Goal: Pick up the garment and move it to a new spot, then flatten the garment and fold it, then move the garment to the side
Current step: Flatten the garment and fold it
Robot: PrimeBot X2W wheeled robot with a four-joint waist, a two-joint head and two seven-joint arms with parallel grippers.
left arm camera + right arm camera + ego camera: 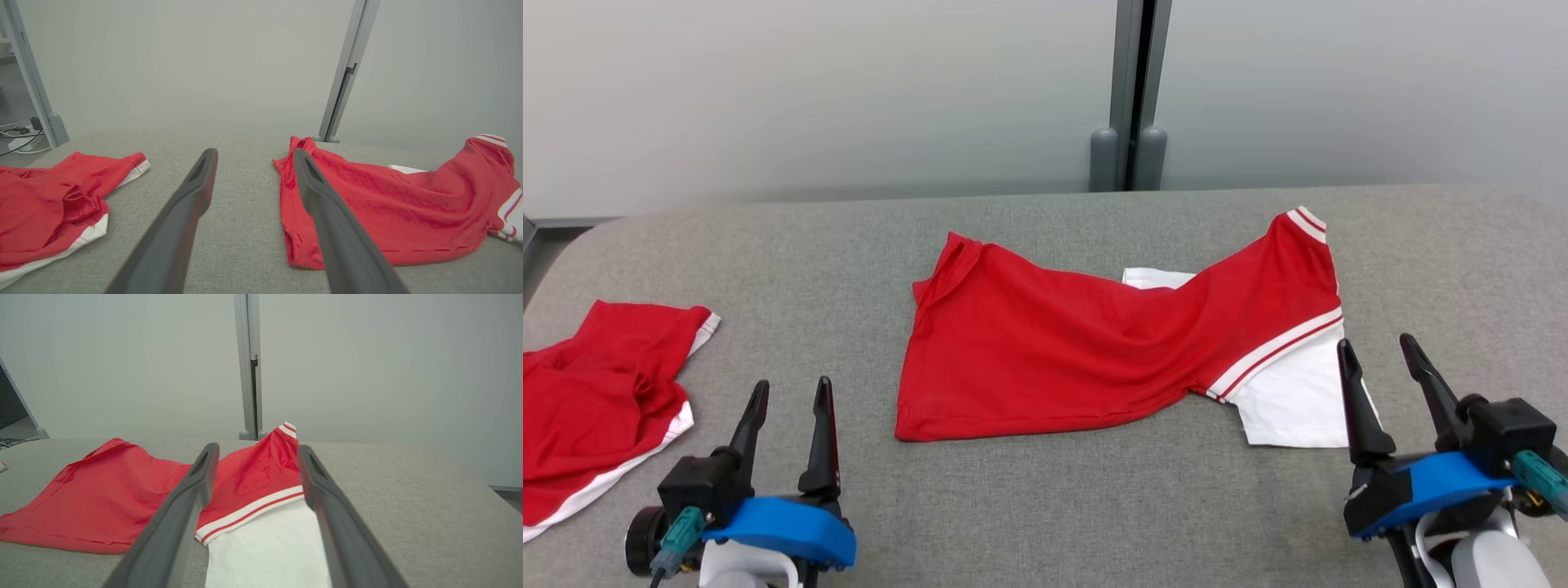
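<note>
The garment (1094,351), red with a white panel and red-and-white striped trim, lies loosely spread and wrinkled in the middle of the grey table (1045,506). My left gripper (792,382) hovers open near the front edge, left of the garment's lower left corner, holding nothing. In the left wrist view the garment (388,212) lies to the right of the open left gripper (254,152). My right gripper (1376,340) is open just above the white panel at the garment's right end. In the right wrist view that panel (265,547) lies between the spread fingers of the right gripper (258,446).
A second red garment with white trim (596,392) lies crumpled at the table's left edge (45,204). A pale wall with a grey vertical post (1129,90) stands behind the table. Bare grey cloth surface runs along the front and the far right.
</note>
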